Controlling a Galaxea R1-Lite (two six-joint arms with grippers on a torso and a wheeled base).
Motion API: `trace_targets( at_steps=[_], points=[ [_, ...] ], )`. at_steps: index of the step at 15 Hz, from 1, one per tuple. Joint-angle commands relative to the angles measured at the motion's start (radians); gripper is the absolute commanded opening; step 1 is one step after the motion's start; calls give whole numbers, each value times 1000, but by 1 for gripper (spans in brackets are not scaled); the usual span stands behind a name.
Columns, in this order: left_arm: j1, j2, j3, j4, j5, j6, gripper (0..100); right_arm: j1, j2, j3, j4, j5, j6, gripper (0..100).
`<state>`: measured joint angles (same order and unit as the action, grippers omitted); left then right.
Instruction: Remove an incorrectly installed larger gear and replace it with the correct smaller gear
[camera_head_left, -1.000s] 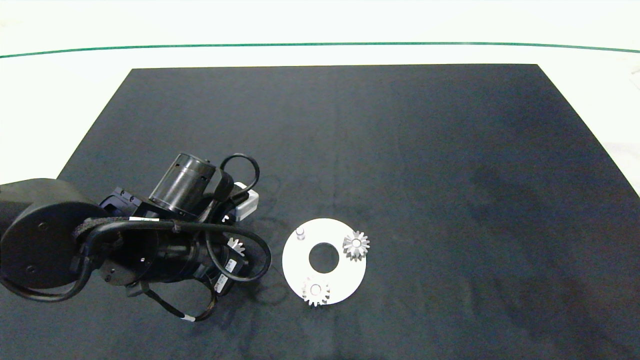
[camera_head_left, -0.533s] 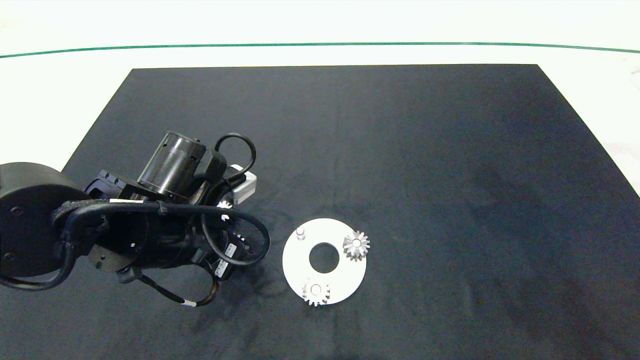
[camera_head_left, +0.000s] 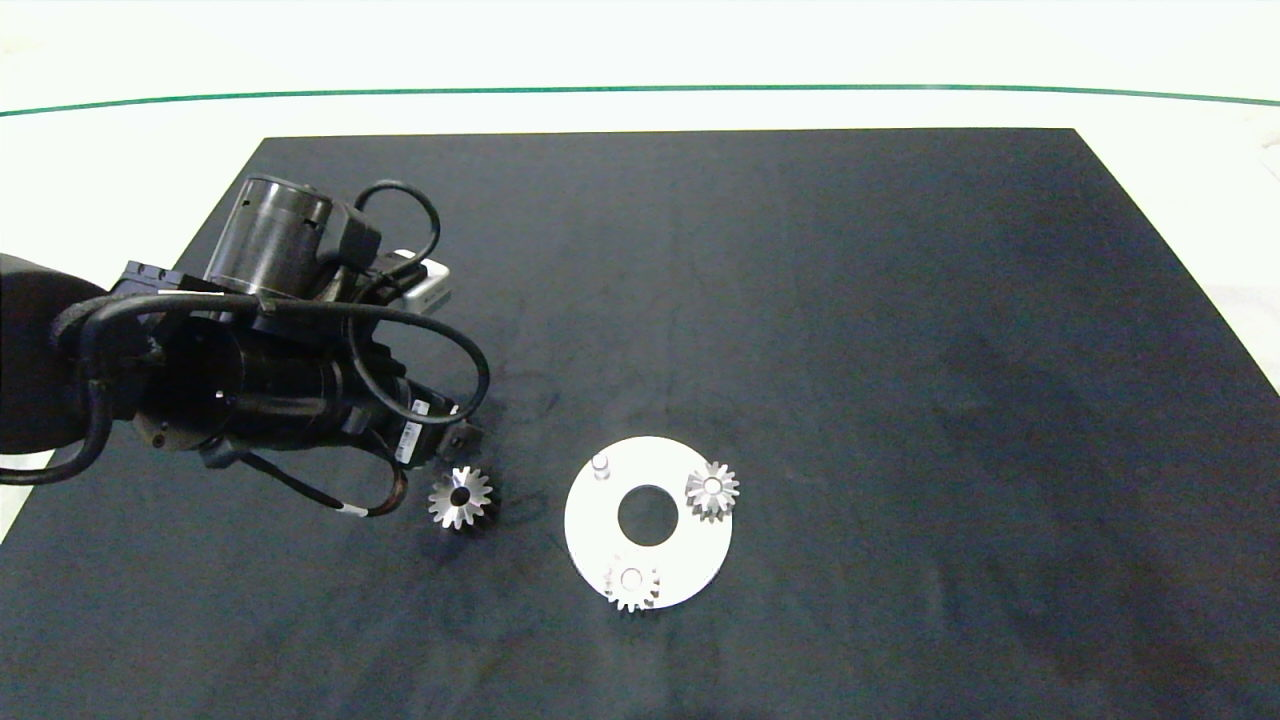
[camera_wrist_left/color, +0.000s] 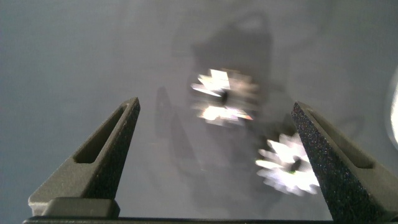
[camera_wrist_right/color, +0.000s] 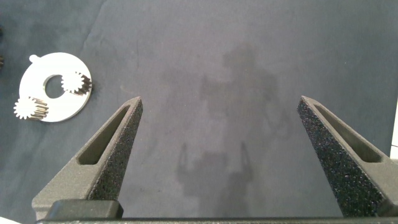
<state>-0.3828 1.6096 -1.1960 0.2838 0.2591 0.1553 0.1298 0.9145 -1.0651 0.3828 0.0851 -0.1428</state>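
Note:
A silver gear (camera_head_left: 460, 497) with a dark wide bore lies flat on the black mat, left of the white disc plate (camera_head_left: 596, 520). It looks slightly wider than the plate's gears, so I take it for the larger gear. Two smaller gears (camera_head_left: 712, 490) (camera_head_left: 631, 585) sit on the plate, and one peg (camera_head_left: 600, 465) stands bare. My left gripper (camera_head_left: 466, 438) hangs open just beyond the loose gear. In the left wrist view the left gripper (camera_wrist_left/color: 216, 106) is open above two blurred gears (camera_wrist_left/color: 222, 102) (camera_wrist_left/color: 289, 165) on the mat; I cannot tell which is which. My right gripper (camera_wrist_right/color: 221, 101) is open and empty.
The black mat (camera_head_left: 900, 350) covers most of the white table, with wide bare cloth to the right and behind the plate. The left arm's dark body (camera_head_left: 250, 370) and looping cables overhang the mat's left side. The right wrist view shows the plate (camera_wrist_right/color: 59, 102) far off.
The left arm has lifted and swung back toward the far left. The gear it hung low over now lies uncovered on the mat. Plate and its two gears have not moved.

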Motion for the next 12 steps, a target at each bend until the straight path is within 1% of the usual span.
trace_targets(
  at_steps=[1,2,5,7,11,12],
  points=[
    [62,36,-11,0,-6,6,100,1,0,2,2,1,-1,100],
    [62,43,-10,1,-15,4,100,1,1,2,2,1,-1,100],
    [53,64,-8,1,-20,-3,100,1,1,4,2,1,-1,100],
    [45,70,-10,1,-31,-3,100,1,1,7,2,1,-1,100],
    [30,59,-11,1,-34,-7,100,1,1,7,2,1,-1,100],
    [21,58,-11,3,-34,-14,100,1,1,8,2,1,-1,100]
  ],
)
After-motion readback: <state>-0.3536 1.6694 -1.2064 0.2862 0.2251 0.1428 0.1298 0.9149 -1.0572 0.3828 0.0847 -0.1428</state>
